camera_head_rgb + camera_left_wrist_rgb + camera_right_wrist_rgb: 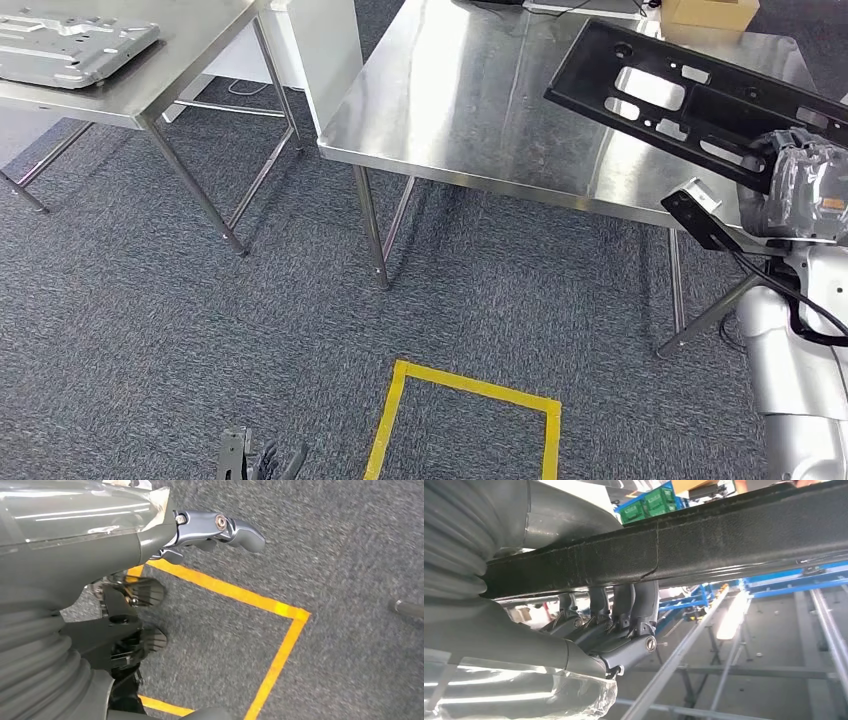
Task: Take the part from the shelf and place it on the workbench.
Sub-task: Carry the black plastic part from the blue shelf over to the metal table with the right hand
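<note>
Nearest, the left hand (262,462) hung low over the grey carpet (200,330), beside a square outline of yellow floor tape (465,392); its fingers (150,592) were spread and held nothing. Higher on the right, the right hand (800,185) gripped the long black perforated plastic part (690,95), its fingers (624,607) curled around the part's edge, holding it tilted above the shiny stainless-steel workbench (480,100). Farther left, a second steel table (150,85) carried a flat grey stamped metal panel (70,45).
</note>
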Controlling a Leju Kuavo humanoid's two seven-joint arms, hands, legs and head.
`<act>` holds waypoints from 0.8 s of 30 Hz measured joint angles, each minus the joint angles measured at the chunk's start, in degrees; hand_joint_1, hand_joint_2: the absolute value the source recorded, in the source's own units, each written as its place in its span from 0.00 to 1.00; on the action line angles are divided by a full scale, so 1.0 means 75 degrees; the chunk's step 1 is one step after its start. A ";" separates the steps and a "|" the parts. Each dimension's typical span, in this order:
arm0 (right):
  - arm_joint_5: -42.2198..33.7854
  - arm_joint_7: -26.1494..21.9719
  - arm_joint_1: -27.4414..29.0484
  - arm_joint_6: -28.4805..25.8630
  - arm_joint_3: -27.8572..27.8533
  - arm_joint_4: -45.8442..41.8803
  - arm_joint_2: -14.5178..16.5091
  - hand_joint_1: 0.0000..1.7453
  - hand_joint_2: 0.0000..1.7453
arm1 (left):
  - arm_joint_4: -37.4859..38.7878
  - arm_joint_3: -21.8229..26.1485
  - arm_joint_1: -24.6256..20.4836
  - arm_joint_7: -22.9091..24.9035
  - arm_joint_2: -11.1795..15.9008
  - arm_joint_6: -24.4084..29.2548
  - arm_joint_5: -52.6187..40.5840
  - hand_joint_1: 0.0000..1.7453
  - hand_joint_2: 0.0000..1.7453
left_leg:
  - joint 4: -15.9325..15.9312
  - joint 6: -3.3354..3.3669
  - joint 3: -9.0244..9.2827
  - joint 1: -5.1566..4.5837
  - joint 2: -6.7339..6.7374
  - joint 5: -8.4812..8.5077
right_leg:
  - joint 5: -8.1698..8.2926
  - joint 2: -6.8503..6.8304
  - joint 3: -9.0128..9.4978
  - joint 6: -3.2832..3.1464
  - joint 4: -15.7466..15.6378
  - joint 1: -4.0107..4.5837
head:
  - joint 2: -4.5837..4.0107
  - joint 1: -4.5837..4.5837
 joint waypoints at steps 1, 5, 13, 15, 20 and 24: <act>0.0022 0.0007 -0.0009 0.0002 0.0004 0.0001 0.0026 1.00 1.00 | 0.0000 0.0000 0.0001 -0.0001 -0.0001 0.0003 0.0013 0.00 1.00 | 0.0543 -0.0030 -0.0293 0.0012 -0.0002 -0.0211 | -0.0012 0.0007 0.0008 -0.0030 0.0001 0.0012 | 0.0000 -0.0012; 0.0067 0.0012 -0.0035 0.0020 0.0046 0.0019 0.0129 1.00 1.00 | 0.0000 -0.0001 0.0013 -0.0002 -0.0003 0.0012 0.0040 0.00 1.00 | 0.0964 0.0023 -0.0761 0.0025 -0.0019 0.0072 | -0.0064 0.0055 0.0080 -0.0092 0.0002 0.0098 | 0.0000 -0.0016; 0.0120 0.0005 -0.0340 0.0063 0.0112 0.0129 0.0294 1.00 1.00 | 0.0000 0.0012 0.0005 -0.0034 0.0026 0.0063 0.0075 0.00 1.00 | -0.1022 0.0360 0.0206 -0.0057 -0.0071 0.0834 | -0.0195 0.0092 0.0108 0.0032 0.0024 0.0117 | 0.0000 -0.0054; 0.0122 -0.0002 -0.0412 0.0053 0.0138 0.0173 0.0294 1.00 1.00 | 0.0000 0.0016 0.0001 -0.0036 0.0009 0.0076 0.0071 0.00 1.00 | -0.1148 0.0373 0.0345 0.0001 -0.0063 0.0869 | -0.0455 0.0060 -0.0209 0.0034 0.0648 0.0115 | 0.0000 -0.0031; 0.0095 -0.0004 -0.0430 0.0036 0.0186 0.0298 0.0295 1.00 1.00 | 0.0000 0.0023 0.0003 -0.0034 -0.0027 0.0077 0.0063 0.00 1.00 | -0.1136 0.0350 0.0477 0.0024 -0.0075 0.0737 | -0.0589 0.0031 -0.1062 0.0247 0.1870 0.0043 | 0.0000 0.0005; 0.0091 -0.0007 -0.0443 0.0023 0.0201 0.0344 0.0307 1.00 1.00 | 0.0000 0.0028 0.0002 -0.0034 -0.0033 0.0076 0.0063 0.00 1.00 | -0.0999 0.0171 0.0568 0.0001 -0.0082 0.0504 | 0.0223 -0.0090 -0.0227 0.0364 0.0024 0.0015 | 0.0000 0.0033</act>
